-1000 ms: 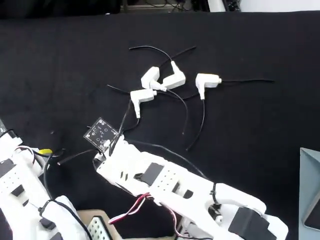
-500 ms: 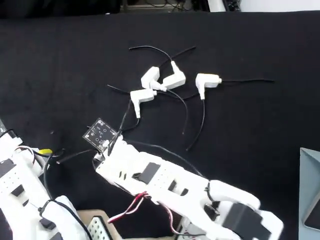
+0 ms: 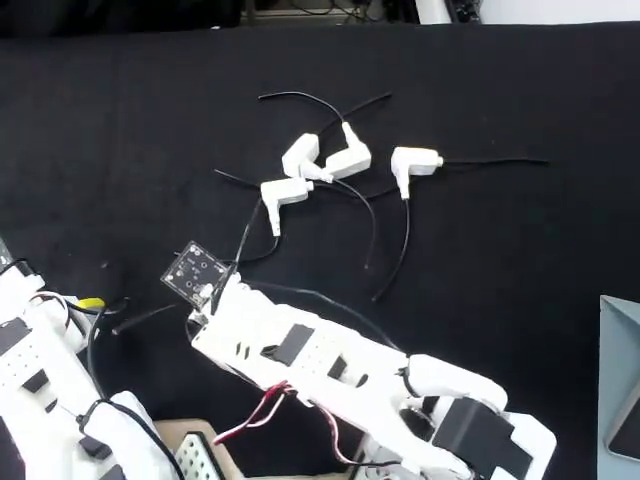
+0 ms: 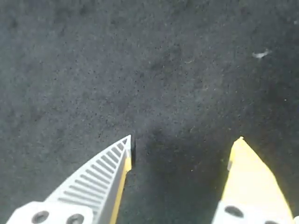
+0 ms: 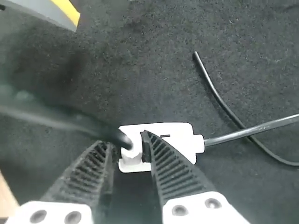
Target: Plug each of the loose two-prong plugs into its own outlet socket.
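**Mia:** What did the right arm's own camera see that the top camera missed?

**Sam:** It saw the right gripper (image 5: 125,140) up close. Its two ribbed fingers (image 5: 163,163) were squeezed on a small stub of a white plug (image 5: 163,139). From the top, the arm covered that grip.

**Mia:** Where was that plug on the table?

**Sam:** The top camera showed the arm's tip on the near left part of the black table (image 3: 520,100).

**Mia:** Was the plug in a socket?

**Sam:** I could not tell. The fingers and the arm hid the prongs.

**Mia:** And the other arm?

**Sam:** The left gripper (image 4: 183,144) had its fingers held wide apart over plain black cloth.

**Mia:** What else was around?

**Sam:** Four plugs already joined to their sockets lay in the middle of the table. Three were bunched close and one sat off to the side. Their thin black cords (image 3: 490,161) curled across each other.

**Mia:** Was anything hard to see?

**Sam:** A blurry black cord (image 5: 60,119) ran up to the gripped stub. A grey and yellow piece (image 5: 51,10) was cut off at the edge of the right wrist view. A grey thing (image 3: 620,370) was cut off at the table's right edge. I could not tell what they were.
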`<state>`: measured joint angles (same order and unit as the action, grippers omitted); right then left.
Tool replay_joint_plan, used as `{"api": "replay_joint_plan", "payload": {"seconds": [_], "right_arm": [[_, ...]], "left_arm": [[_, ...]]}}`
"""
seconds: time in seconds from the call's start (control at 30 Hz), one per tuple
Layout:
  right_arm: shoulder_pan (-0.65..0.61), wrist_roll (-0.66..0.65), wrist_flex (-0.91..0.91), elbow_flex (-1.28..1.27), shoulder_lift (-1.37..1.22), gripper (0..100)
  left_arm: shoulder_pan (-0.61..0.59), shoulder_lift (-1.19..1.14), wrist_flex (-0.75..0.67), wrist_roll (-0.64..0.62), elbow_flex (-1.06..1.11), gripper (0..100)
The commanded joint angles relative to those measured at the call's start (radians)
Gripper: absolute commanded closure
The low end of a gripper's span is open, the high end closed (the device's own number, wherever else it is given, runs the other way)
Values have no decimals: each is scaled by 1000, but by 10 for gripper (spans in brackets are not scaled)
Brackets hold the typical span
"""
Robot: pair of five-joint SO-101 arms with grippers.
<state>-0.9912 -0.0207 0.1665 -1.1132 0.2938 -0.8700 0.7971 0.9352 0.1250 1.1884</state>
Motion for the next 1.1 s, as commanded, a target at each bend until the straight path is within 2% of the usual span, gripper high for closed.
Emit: {"api": "replay_joint_plan", "payload": {"seconds": [0.0,0.23,0.37,0.77,0.87,1.07], "right_arm": [[-6,-54,106,70,-1,987],[-5,-57,184,137,-87,987],[3,-110,190,174,-188,987],[44,-118,239,176,-176,987],[98,-121,239,171,-154,987],[296,-224,233,140,-39,987]], "left_arm": [[4,14,-17,-6,-4,672],[4,14,-17,-6,-4,672],[4,14,-17,-6,-4,672],[4,14,-17,-6,-2,672],[4,14,-17,-6,2,672],[4,15,-58,-6,27,672]]}}
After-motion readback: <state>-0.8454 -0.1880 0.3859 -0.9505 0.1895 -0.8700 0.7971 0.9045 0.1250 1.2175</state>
